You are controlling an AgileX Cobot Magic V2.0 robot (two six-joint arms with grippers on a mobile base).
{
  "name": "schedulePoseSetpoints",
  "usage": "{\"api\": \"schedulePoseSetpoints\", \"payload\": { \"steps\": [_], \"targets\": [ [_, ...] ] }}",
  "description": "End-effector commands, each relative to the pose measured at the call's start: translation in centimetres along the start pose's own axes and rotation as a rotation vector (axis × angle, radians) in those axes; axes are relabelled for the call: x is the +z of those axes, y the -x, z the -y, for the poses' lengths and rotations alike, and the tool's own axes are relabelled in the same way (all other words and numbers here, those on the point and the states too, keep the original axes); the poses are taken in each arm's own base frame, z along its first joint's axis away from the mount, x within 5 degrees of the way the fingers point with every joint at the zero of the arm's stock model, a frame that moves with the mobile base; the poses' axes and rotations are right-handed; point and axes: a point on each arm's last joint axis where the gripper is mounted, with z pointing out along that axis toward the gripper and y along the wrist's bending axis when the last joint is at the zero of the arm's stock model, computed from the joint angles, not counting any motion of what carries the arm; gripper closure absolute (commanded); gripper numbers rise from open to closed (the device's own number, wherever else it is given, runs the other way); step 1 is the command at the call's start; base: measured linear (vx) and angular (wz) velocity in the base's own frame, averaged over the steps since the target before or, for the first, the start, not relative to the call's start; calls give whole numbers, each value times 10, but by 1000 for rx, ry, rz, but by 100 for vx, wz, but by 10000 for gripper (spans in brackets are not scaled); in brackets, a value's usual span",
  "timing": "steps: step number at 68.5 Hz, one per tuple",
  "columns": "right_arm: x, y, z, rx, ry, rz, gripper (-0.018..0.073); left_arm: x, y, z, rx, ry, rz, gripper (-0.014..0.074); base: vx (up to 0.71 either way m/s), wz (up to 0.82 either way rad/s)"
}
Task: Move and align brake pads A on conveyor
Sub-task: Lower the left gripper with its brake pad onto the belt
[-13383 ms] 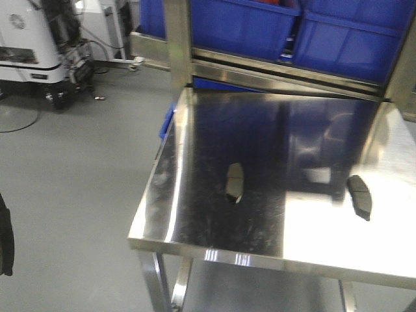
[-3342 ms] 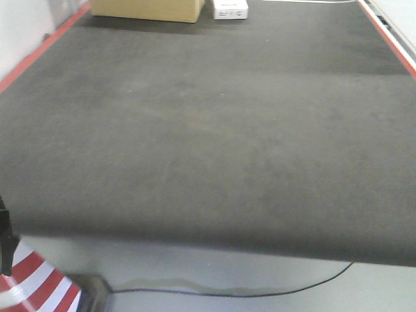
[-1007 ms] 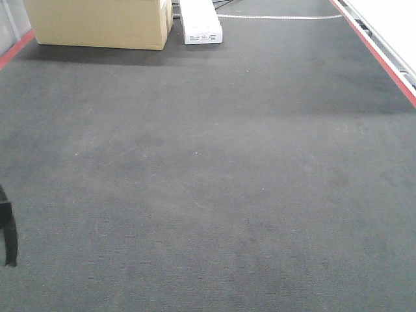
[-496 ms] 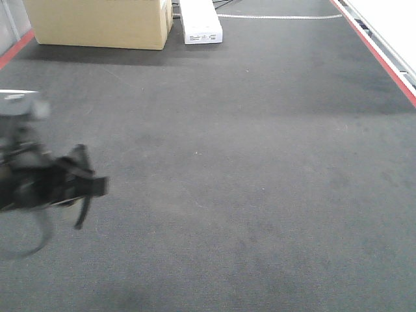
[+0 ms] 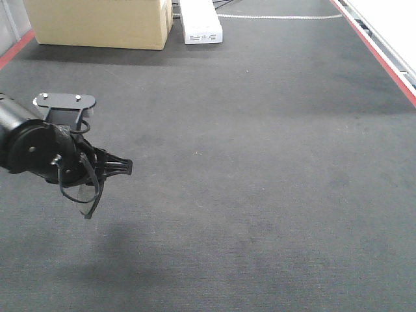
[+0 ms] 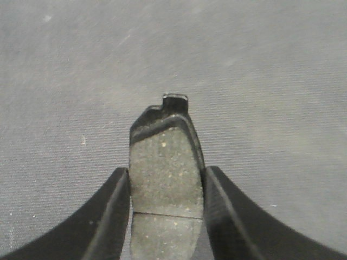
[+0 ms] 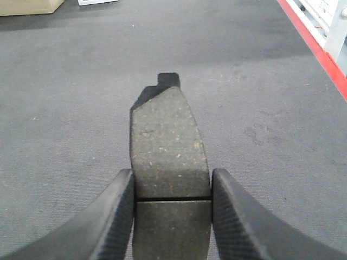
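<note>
In the left wrist view a dark grey brake pad (image 6: 162, 146) with a thin groove across its middle sticks out forward, clamped by my left gripper (image 6: 166, 172). The front view shows that left gripper (image 5: 120, 166) hovering above the left part of the conveyor (image 5: 260, 162), its shadow on the belt below. My right gripper (image 7: 171, 176) is shut on a second grooved brake pad (image 7: 168, 135), held over the belt (image 7: 260, 97). The right gripper is outside the front view. No pad lies on the belt in any view.
A cardboard box (image 5: 97, 23) and a white box (image 5: 200, 26) stand at the far end of the belt. Red edge strips run along the right side (image 5: 390, 58) and far left (image 5: 13, 51). The right wrist view also catches the red strip (image 7: 320, 51).
The front view went from the steel table with two pads to the conveyor. In the last second my left arm swung in from the left edge and moved right over the belt.
</note>
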Motion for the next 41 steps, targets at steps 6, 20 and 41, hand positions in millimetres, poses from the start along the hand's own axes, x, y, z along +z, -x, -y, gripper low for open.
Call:
{"api": "schedulePoseSetpoints", "payload": {
  "steps": [6,20,41],
  "targets": [
    [-5,17,-1,-7,11,117,526,1,13,5,5,-31,71,512,0,0],
    [-5,17,-1,-7,11,117,526,28,9,9,8,-12,12,505,0,0],
    [-5,17,-1,-7,11,117,526,48,13,-7,-73,-1,-2,503,0,0]
  ]
}}
